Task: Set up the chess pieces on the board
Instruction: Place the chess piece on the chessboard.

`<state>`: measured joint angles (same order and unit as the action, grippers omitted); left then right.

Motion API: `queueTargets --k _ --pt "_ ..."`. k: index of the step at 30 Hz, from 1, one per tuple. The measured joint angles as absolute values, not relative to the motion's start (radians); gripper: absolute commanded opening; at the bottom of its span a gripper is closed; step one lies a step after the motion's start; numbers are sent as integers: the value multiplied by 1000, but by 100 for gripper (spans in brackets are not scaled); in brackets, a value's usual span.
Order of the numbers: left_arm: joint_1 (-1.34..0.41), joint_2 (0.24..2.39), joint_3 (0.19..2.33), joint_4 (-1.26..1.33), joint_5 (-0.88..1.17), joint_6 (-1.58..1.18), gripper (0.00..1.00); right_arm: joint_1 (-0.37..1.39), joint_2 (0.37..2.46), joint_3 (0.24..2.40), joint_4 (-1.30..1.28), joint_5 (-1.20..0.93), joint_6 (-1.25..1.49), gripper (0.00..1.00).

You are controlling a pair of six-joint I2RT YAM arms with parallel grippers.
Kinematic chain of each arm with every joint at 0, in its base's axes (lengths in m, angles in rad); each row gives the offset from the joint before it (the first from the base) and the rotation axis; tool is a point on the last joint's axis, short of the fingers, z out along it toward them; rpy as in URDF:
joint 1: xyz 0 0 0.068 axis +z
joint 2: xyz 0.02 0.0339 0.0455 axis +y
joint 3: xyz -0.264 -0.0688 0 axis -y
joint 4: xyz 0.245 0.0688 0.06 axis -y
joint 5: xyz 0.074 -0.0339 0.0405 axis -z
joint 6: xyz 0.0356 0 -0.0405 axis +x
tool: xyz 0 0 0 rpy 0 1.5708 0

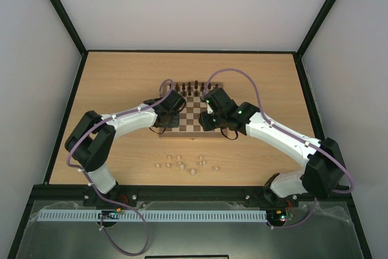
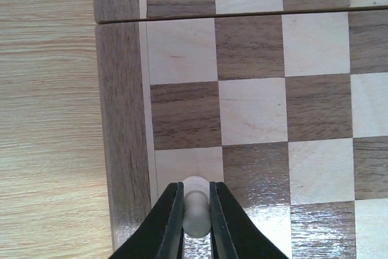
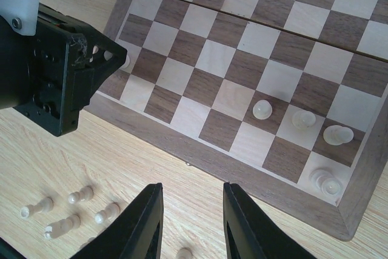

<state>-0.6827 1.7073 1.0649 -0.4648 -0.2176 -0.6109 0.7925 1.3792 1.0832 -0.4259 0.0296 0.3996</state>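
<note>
While the L end effector (image 2: 196, 189) pinches a pale pawn (image 2: 197, 213) over a cream edge square of the chessboard (image 2: 121, 119), right beside its brown border, the R end effector (image 3: 193, 195) hangs spread w/ nothing btwn its fingers, above the tabletop (image 2: 48, 119) just off the board's edge. Four pale pieces (image 3: 303, 119) sit on squares near a board corner. Other loose pale pieces (image 3: 80, 195) lie on the tabletop nearby.

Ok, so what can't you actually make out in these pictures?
- Top view: the loose pieces are too small to tell their types, and the arms hide much of the board.
- Left wrist view: the fingers cover the held piece on both sides, so its type is unclear.
- Right wrist view: the board's far rows run off the top edge.
</note>
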Motion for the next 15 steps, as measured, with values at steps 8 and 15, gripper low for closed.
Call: queueTargets --k 8,15 --pt "-675 1707 1061 -454 -216 -607 23 793 1379 1083 -426 28 400 28" --pt "-671 1707 1061 -453 -217 -604 29 792 1379 1083 -426 26 400 28"
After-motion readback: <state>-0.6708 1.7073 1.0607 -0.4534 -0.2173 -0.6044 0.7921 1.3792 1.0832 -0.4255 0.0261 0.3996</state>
